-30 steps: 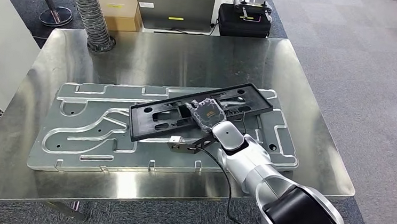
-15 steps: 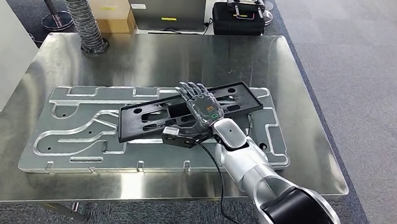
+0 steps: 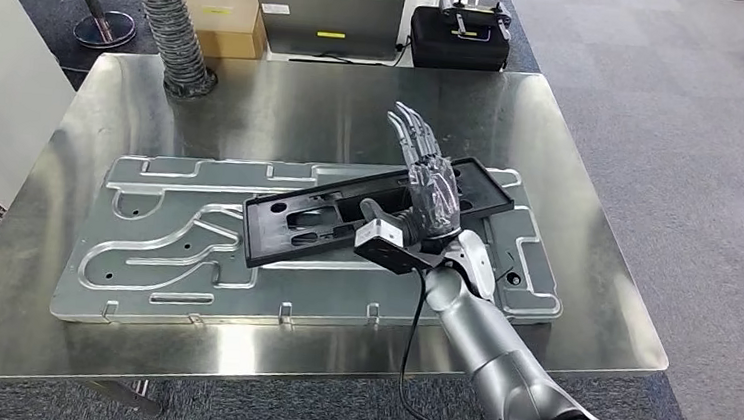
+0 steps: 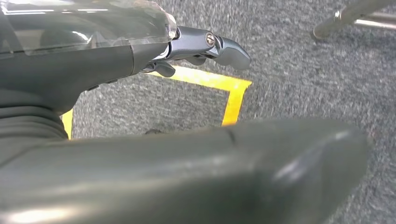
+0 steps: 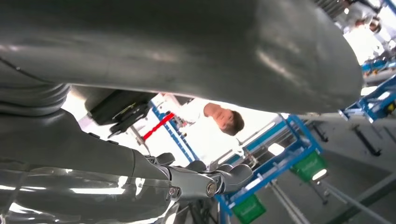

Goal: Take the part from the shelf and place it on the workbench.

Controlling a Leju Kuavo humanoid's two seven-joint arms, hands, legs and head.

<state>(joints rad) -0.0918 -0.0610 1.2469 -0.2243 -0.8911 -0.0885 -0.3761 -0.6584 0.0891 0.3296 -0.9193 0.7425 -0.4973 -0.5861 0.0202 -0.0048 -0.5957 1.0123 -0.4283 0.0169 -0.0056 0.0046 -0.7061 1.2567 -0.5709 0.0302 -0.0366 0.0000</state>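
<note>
a shiny steel desk (image 3: pixel 255 111) stands on grey carpet (image 3: pixel 657 112), carrying a large grey metal plate with milled channels (image 3: pixel 175 245), and the black part (image 3: pixel 327 217) lies flat on top of that plate. the right hand (image 3: pixel 429 179) is raised above the part's right end, released, fingers spread and pointing up, holding nothing. a ribbed hose stands on the desk's far left corner, and beyond the far edge sit a cardboard box (image 3: pixel 221 13), a laptop (image 3: pixel 328 21) and a black case (image 3: pixel 459 38); the left hand (image 4: pixel 205 46) hangs over carpet with yellow floor tape (image 4: pixel 224 91), its state unclear.

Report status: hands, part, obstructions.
Right hand open, raised above the black part. Left hand empty, hanging low. Part flat on the metal plate. Nothing in the way.
</note>
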